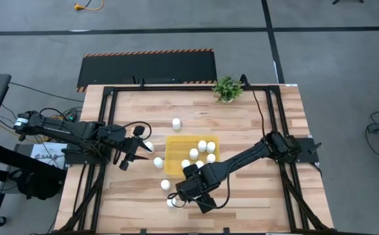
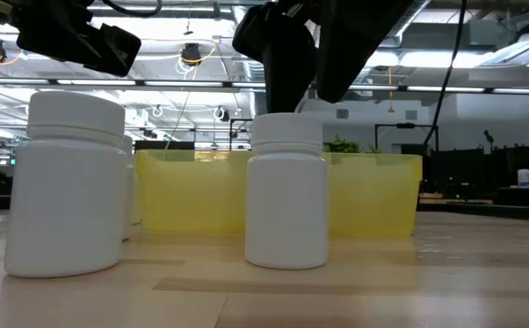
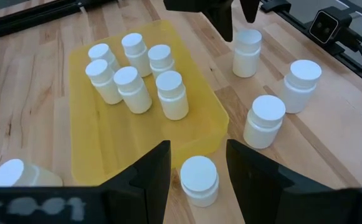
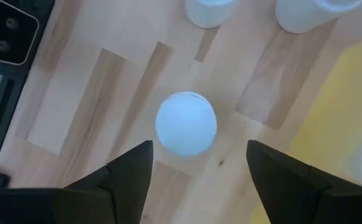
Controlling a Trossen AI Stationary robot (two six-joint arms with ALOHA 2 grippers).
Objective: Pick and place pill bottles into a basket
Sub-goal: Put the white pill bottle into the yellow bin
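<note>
My right gripper [image 4: 196,165] hangs with its fingers spread wide above a white pill bottle [image 4: 185,122] standing on the tabletop [image 1: 254,124] just off the yellow basket [image 1: 175,158], though my arm hides that bottle's body from above. My left gripper [image 1: 126,162], fingers partly open and empty, waits left of the basket. Six bottles [image 3: 171,94] stand inside; others around it are partly cut off.

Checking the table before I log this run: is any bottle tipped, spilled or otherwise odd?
Nothing stands out. The pill bottles in the basket stand upright with caps on, as do those on the table, including the bottle below the open right end effector.
</note>
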